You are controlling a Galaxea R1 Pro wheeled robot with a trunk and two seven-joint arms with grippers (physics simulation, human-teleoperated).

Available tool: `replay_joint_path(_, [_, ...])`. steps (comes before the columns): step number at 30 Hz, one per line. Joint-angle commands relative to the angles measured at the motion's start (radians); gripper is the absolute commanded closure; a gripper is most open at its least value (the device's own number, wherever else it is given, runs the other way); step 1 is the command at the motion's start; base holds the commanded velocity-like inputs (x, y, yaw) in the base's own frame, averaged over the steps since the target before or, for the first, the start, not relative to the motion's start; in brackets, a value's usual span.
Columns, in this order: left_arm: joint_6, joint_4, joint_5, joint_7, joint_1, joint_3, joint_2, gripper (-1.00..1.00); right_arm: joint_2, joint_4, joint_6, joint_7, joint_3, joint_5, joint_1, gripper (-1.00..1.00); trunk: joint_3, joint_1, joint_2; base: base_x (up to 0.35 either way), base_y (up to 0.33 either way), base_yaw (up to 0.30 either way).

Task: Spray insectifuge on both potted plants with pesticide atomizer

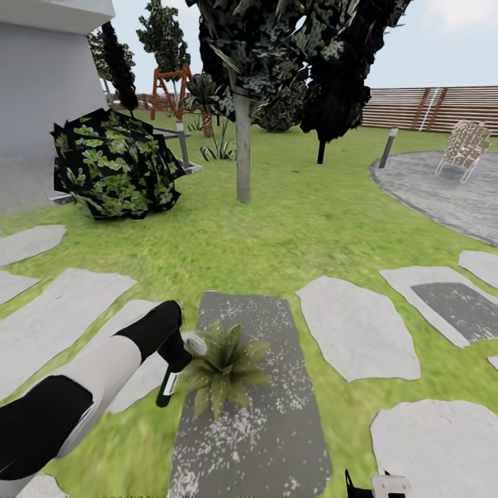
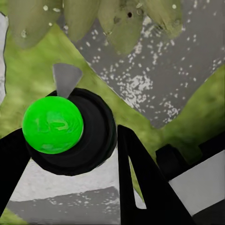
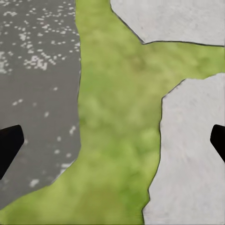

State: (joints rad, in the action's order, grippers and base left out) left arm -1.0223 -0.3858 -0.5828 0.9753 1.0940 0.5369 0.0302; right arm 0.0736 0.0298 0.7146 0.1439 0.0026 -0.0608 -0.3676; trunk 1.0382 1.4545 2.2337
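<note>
On the speckled dark grey stepping stone (image 1: 270,429) stands one potted plant (image 1: 223,368); its pot is hidden under the leaves. Just beside it, the left hand (image 1: 171,360) clenches the pesticide atomizer (image 1: 169,380), long axis roughly upright, pale nozzle (image 1: 195,343) pointing at the plant. From the left wrist camera, the atomizer's round green top (image 2: 52,124) sits between the fingers (image 2: 140,183), leaves (image 2: 119,23) ahead. No label is legible. The right hand (image 3: 112,140) is released over lawn (image 3: 117,117), cut off at the head view's edge.
</note>
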Motion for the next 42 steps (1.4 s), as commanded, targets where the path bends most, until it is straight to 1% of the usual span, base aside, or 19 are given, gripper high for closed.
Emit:
replay_joint_path(1, [-0.004,-0.001,-0.008,0.011,-0.001,0.002,0.002,1.00,0.000,-0.001,0.002,0.006,0.001,-0.007,-0.001,-1.00,0.001,0.000,0.000,0.097,-0.009,0.262])
replay_joint_path(4, [-0.004,0.026,-0.009,0.010,0.001,0.004,0.003,1.00,0.000,-0.001,0.002,0.006,0.001,-0.007,-0.001,-1.00,0.001,0.000,0.000,0.229,-0.077,0.112])
replay_joint_path(8, [-0.003,0.033,-0.010,0.009,-0.004,0.007,0.002,1.00,0.000,-0.001,0.002,0.006,0.001,-0.007,-0.001,-1.00,0.001,0.000,0.000,0.231,-0.180,0.013])
replay_joint_path(16, [-0.002,0.034,-0.011,0.009,-0.006,0.008,0.004,1.00,0.000,-0.001,0.002,0.006,0.001,-0.007,-0.001,-1.00,0.001,0.000,0.000,0.019,-0.269,0.249])
replay_joint_path(22, [-0.002,0.036,-0.011,0.008,-0.011,0.008,0.024,1.00,-0.001,-0.001,0.002,0.006,0.001,-0.007,-0.001,-1.00,0.001,0.000,0.000,0.016,-0.275,0.278])
replay_joint_path(25, [-0.002,0.036,-0.011,0.008,-0.014,0.008,0.042,1.00,-0.001,-0.001,0.002,0.006,0.001,-0.007,-0.001,-1.00,0.001,0.000,0.000,0.162,-0.246,0.278])
replay_joint_path(34, [-0.002,0.037,-0.011,0.003,-0.020,0.010,0.048,1.00,-0.001,-0.001,0.002,0.006,0.001,-0.007,-0.001,-1.00,0.001,0.000,0.000,0.229,-0.204,0.278])
replay_joint_path(40, [-0.001,0.057,-0.011,0.001,-0.052,0.011,0.052,1.00,-0.001,-0.001,0.002,0.006,0.001,-0.007,-0.001,-1.00,0.001,0.000,0.000,0.123,-0.233,0.270])
replay_joint_path(42, [0.000,0.057,-0.013,0.000,-0.082,0.010,0.053,1.00,0.000,-0.001,0.002,0.006,0.001,-0.007,-0.001,-1.00,0.001,0.000,0.000,0.013,-0.157,0.136])
